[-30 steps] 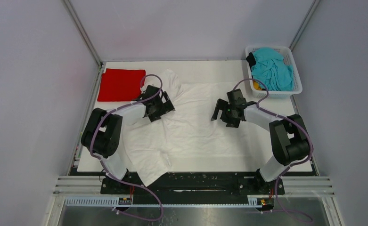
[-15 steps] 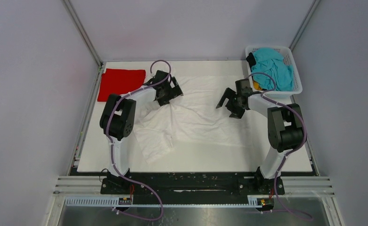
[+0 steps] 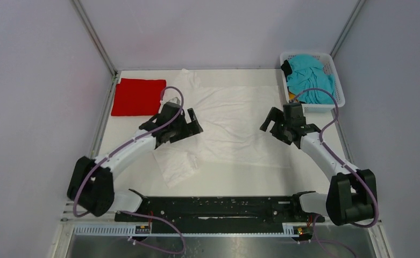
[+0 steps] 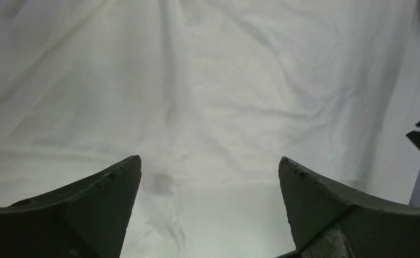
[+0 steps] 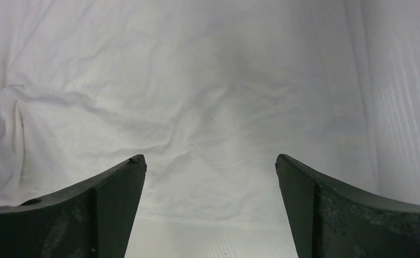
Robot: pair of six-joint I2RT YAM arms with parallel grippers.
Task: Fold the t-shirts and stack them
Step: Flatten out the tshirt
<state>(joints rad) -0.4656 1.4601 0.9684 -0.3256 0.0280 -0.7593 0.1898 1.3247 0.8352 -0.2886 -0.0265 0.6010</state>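
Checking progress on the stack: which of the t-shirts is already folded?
The red t-shirt, a neat rectangle at the far left. The white t-shirt lies spread out; the teal t-shirt is bunched in the basket.

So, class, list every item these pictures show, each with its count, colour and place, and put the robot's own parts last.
white t-shirt: one, white, spread wrinkled across the middle of the table
red t-shirt: one, bright red, folded at the far-left corner
teal t-shirt: one, teal, heaped in the basket
dark cloth: one, black, at the basket's left edge
basket: one, white plastic, far-right corner
table: one, white
left pincer: one, black, open over the white t-shirt
right pincer: one, black, open over the white t-shirt
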